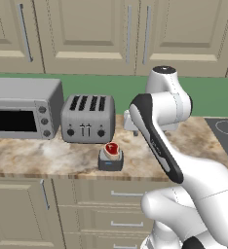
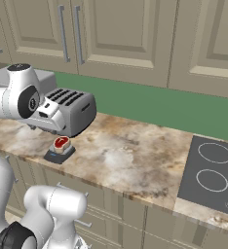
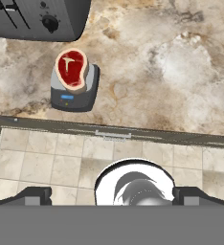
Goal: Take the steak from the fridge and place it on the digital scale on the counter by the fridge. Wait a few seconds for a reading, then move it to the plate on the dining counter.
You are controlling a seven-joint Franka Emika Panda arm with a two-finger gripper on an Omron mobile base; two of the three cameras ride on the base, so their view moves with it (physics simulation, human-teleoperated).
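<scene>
Gripper (image 3: 112,195) fingertips sit far apart at the bottom left and bottom right of the hand view, spread wide with nothing between them, hanging over tiled floor in front of the cabinets. Above them in that view the counter (image 3: 181,62) front edge runs as a dark band across the middle of the frame. Just past that edge, in the upper left, the scale (image 3: 74,91) stands on the stone with the steak (image 3: 72,68) lying on its top, the meat overhanging the far side slightly. Bare marbled stone stretches to the right of the scale across the whole upper right of the frame. Behind the scale the toaster (image 1: 88,118) stands near it, and a toaster oven (image 1: 23,108) is at the left of the left base view. At the right edge of the right base view lies a black cooktop (image 2: 211,172).
</scene>
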